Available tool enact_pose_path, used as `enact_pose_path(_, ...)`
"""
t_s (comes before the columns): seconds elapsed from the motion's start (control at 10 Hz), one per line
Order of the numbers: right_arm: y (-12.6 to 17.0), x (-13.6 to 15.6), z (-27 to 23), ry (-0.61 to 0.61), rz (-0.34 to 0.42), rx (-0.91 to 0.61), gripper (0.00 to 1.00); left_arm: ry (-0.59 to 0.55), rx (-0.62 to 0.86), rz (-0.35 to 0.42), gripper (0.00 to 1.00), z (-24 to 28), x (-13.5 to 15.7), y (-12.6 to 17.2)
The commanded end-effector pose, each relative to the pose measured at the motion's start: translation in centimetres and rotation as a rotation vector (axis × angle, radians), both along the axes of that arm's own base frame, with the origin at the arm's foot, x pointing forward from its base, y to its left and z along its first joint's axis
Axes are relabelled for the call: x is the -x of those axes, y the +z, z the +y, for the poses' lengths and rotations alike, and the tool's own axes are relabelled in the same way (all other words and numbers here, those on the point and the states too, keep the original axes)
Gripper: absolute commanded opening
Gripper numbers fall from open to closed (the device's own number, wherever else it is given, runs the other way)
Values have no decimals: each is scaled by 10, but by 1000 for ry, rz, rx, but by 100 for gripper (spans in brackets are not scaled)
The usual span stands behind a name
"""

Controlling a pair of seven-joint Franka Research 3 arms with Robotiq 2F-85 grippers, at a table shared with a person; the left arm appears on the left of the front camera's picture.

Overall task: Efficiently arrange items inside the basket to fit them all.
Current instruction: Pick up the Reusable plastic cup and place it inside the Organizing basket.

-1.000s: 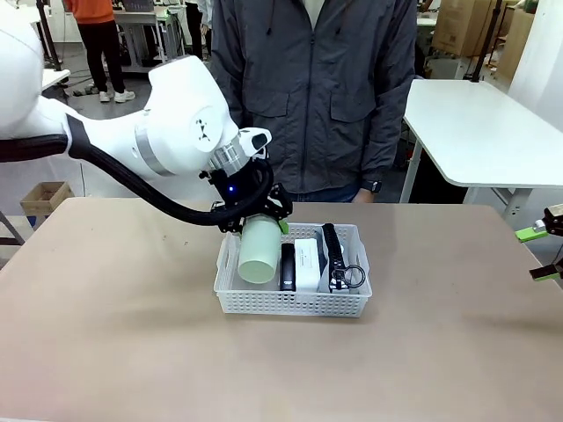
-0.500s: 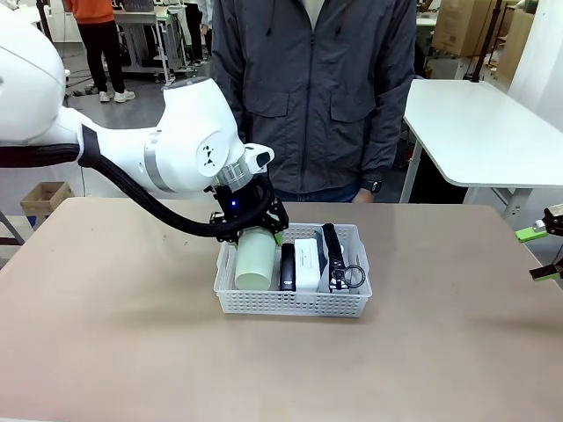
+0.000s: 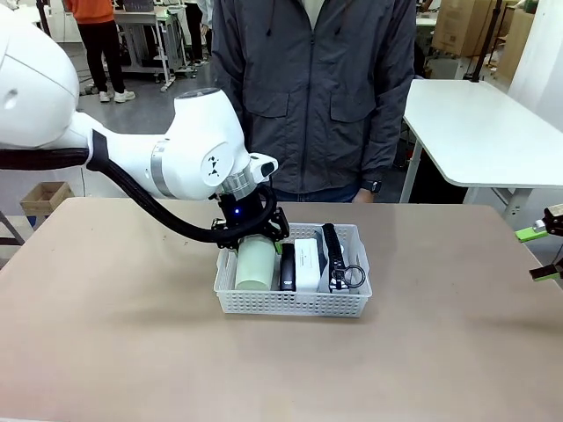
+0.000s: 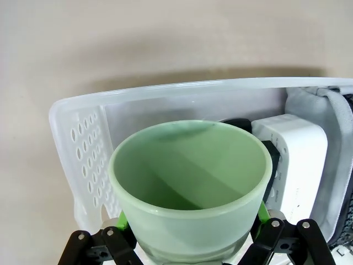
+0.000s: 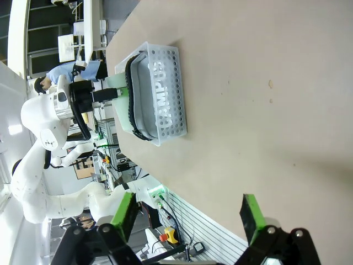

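From the front, the left gripper (image 3: 249, 236) hangs over the left end of the white basket (image 3: 293, 301), its black fingers clasping the pale green cup (image 3: 256, 265); the cup lies on its side, a smooth matt cylinder, its mouth toward the near wall and its body down in the left end of the basket; just right of it stands the black stapler (image 3: 287, 266), a narrow dark slab on edge; next comes the white box (image 3: 307, 264), plain and square-cornered; the grey pouch (image 3: 339, 260) fills the right end, black trim along its top and a metal ring pull (image 3: 353, 278) at the near end; the basket wall is thin plastic, pierced with rows of small holes; it sits on a bare tan table (image 3: 114, 334), and a person in a dark zipped jacket (image 3: 314, 88) stands just behind; the right gripper (image 3: 545, 251) shows at the right edge, green pads apart, nothing between them.

From the left wrist, the cup (image 4: 190, 185) opens toward the camera, glossy inside, its rim thick and rounded; green pads (image 4: 263, 211) press its sides; the basket's rounded, translucent corner (image 4: 83, 143) curves behind it; the box (image 4: 298, 165) and the pouch's soft grey fabric (image 4: 337, 143) lie to the right.

From the right wrist, the two green pads (image 5: 252, 214) stand wide apart over bare table; the basket (image 5: 165, 94) lies well off, the pouch visible through its holes.
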State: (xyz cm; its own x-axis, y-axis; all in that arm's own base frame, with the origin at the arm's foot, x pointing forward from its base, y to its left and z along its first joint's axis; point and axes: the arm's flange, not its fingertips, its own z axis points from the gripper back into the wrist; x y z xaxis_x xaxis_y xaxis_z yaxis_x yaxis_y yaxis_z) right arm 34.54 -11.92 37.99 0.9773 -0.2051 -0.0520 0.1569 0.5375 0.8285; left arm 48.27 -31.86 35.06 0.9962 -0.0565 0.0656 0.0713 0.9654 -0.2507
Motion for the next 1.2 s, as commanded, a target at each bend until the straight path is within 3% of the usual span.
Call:
enact_pose_path(0.0,2,0,-1,4,-9,-9,100,22,-26,-8,91,-7,-3,5)
enact_pose_path(0.1,2,0,-1,4,-9,-9,100,26,-28,-3,91,-7,-3,5)
enact_pose_path(0.3,2,0,-1,4,-9,-9,100,21,-27,7,100,-7,-3,5)
enact_pose_path(0.7,2,0,-1,4,-9,-9,100,32,-10,-14,100,-2,-1,13)
enact_pose_path(0.9,2,0,-1,4,-9,-9,100,12,56,-13,100,9,5,38)
enact_pose_path(1.1,2,0,-1,4,-9,-9,100,6,224,-19,100,43,15,83)
